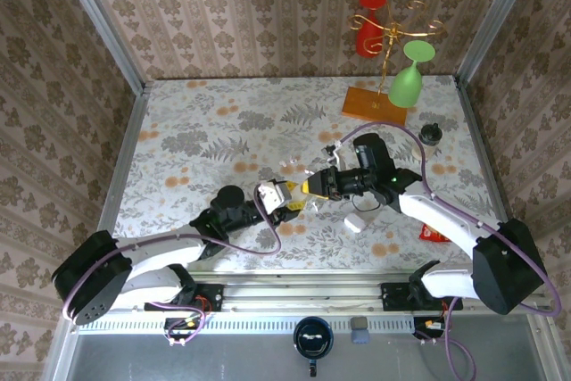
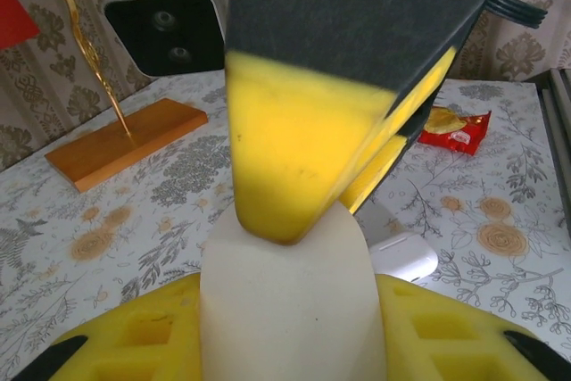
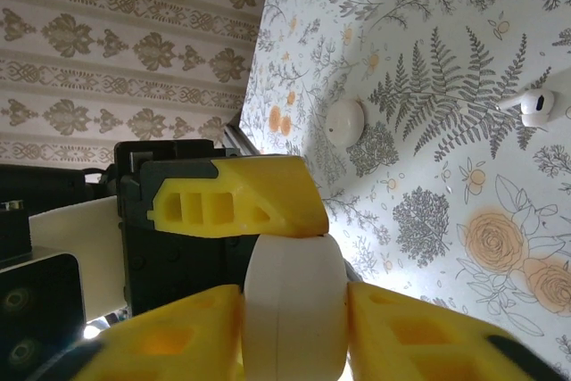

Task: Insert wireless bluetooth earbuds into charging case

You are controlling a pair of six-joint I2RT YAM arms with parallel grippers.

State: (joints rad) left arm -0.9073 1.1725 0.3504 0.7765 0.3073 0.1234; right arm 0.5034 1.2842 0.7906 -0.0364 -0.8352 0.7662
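White and glossy, the charging case [image 2: 294, 296] hung above the table [image 1: 187, 131], clamped low down between the yellow fingers of the left gripper [image 1: 284, 204]. The right gripper [image 1: 310, 186] met it from the opposite side, with its own pads [image 3: 178, 341] pressed against the case's two faces, so both arms were grasping the one case. No lid stood open that I could see. One earbud [image 3: 536, 106] lay loose on the table, well apart from the case, and what looked like more earbuds [image 1: 290, 165] lay just beyond the grippers. A second case [image 1: 354, 222] rested on the table near the right arm. The step in hand looked like passing the case from the left gripper to the right, with no bud inserted yet. The next move would call for the left to let go of the case while the right closed on it and took it over.
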